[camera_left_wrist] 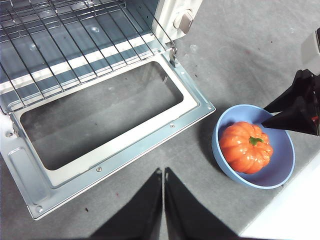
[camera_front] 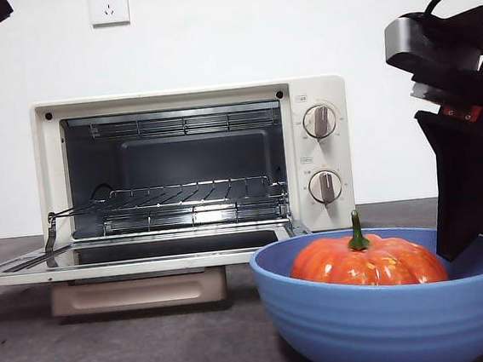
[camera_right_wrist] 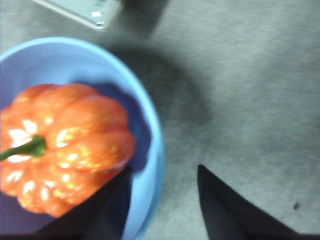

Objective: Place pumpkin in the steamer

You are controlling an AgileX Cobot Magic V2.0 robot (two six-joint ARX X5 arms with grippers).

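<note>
Right pincer (camera_right_wrist: 162, 200) jaws spread apart, holding nothing, hanging over the rim of the wide blue plastic bowl (camera_right_wrist: 150, 125): 1 jaw dips inside the bowl beside the small glossy orange ribbed pumpkin (camera_right_wrist: 65, 150), the other sits outside the rim above the grey surface (camera_right_wrist: 240, 75). Cannot tell if the inner jaw touches the pumpkin. Pumpkin sits upright in the bowl, green stem up, squat and round, no real long axis. It lies off to 1 side of the pincer's gap, not between the jaws, so the pincer likely closes where it is, on the bowl's rim.

Left pincer (camera_left_wrist: 163, 172) jaws pressed together, empty, hovering above the surface near the dropped glass door (camera_left_wrist: 105, 150), well apart from the bowl. Right arm clearly nearer.

Cream-white boxy countertop steamer (camera_front: 193, 164) stands open, wire rack (camera_front: 187, 195) bare, just beside the bowl. Pumpkin not yet grasped.
</note>
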